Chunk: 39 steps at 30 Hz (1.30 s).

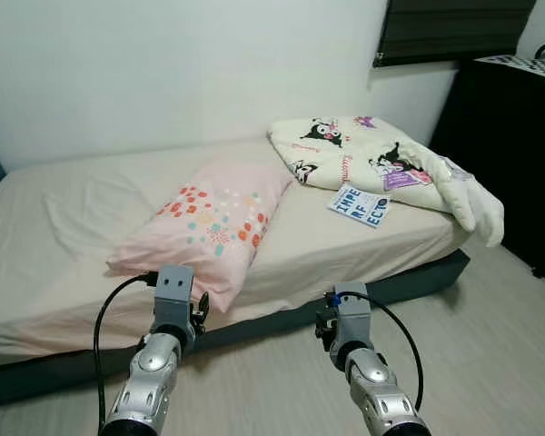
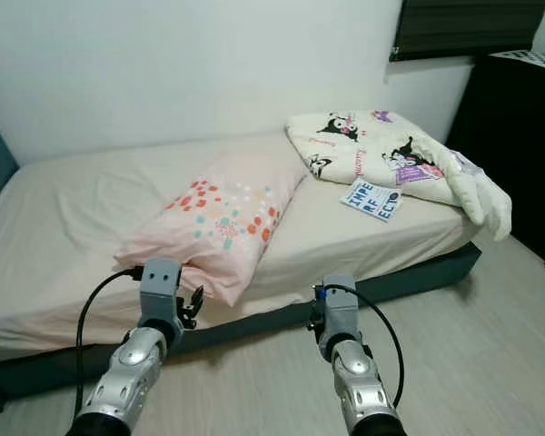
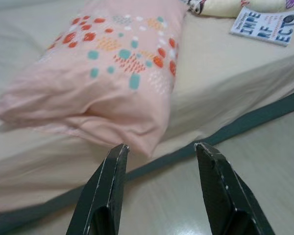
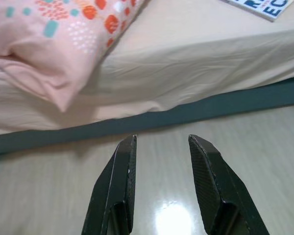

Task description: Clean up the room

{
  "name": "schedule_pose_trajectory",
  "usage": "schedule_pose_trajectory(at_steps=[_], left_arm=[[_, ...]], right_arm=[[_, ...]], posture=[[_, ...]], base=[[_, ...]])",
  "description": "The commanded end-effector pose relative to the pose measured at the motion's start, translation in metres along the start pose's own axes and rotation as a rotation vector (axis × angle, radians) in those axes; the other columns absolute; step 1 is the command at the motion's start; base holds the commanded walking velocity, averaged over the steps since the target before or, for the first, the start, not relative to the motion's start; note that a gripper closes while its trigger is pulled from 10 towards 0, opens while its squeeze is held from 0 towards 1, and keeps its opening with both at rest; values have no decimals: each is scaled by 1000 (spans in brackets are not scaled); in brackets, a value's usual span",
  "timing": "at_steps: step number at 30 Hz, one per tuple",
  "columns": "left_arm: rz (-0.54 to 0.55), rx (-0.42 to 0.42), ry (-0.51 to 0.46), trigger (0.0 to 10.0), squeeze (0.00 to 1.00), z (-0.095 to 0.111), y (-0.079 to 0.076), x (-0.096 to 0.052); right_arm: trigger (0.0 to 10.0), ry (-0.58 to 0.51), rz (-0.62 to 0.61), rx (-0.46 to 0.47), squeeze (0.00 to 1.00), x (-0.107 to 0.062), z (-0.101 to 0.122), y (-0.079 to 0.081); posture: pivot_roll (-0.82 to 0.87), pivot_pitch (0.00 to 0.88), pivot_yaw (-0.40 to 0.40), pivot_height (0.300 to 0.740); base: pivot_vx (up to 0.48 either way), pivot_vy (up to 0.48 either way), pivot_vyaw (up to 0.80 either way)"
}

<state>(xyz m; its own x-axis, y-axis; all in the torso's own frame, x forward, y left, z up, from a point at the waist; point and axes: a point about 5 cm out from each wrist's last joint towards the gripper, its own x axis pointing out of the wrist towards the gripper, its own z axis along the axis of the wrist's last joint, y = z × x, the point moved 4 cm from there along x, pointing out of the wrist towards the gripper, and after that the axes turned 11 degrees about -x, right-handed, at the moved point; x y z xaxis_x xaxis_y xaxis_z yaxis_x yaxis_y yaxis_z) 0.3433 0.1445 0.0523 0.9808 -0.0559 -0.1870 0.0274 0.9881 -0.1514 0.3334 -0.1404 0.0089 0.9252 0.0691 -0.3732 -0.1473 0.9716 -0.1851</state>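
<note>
Grippers first: the left gripper (image 3: 159, 149) hangs with fingers spread wide before the pillow (image 1: 213, 222), empty; the right gripper (image 4: 161, 139) hovers over pale glossy floor (image 1: 490, 345), fingers moderately apart, empty. Tidying looks barely begun. On the smooth cream bed (image 1: 64, 236) lie the soft pink dotted pillow askew, a flat book (image 1: 359, 204) and a folded cartoon-print quilt (image 1: 372, 159).

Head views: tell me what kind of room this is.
A bedroom, most likely: a low bed against the wall carries a pink pillow, a folded cartoon-print blanket and a book. A dark cabinet stands beside it.
</note>
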Motion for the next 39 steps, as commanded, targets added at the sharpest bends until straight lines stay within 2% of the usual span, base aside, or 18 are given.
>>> schedule_pose_trajectory(at_steps=[1,31,39], left_arm=[[15,-6,-4,10000,0,-1,5,-1],[23,-2,-3,10000,0,-2,9,-1],[25,2,-3,10000,0,-2,12,-1]], right_arm=[[10000,-16,14,-16,0,1,5,4],[10000,-20,19,-25,0,3,5,4],[10000,-28,53,-62,0,3,6,11]], posture=[[50,0,-11,740],[49,0,-10,740],[52,0,-5,740]], base=[[364,0,0],[360,0,0],[360,0,100]])
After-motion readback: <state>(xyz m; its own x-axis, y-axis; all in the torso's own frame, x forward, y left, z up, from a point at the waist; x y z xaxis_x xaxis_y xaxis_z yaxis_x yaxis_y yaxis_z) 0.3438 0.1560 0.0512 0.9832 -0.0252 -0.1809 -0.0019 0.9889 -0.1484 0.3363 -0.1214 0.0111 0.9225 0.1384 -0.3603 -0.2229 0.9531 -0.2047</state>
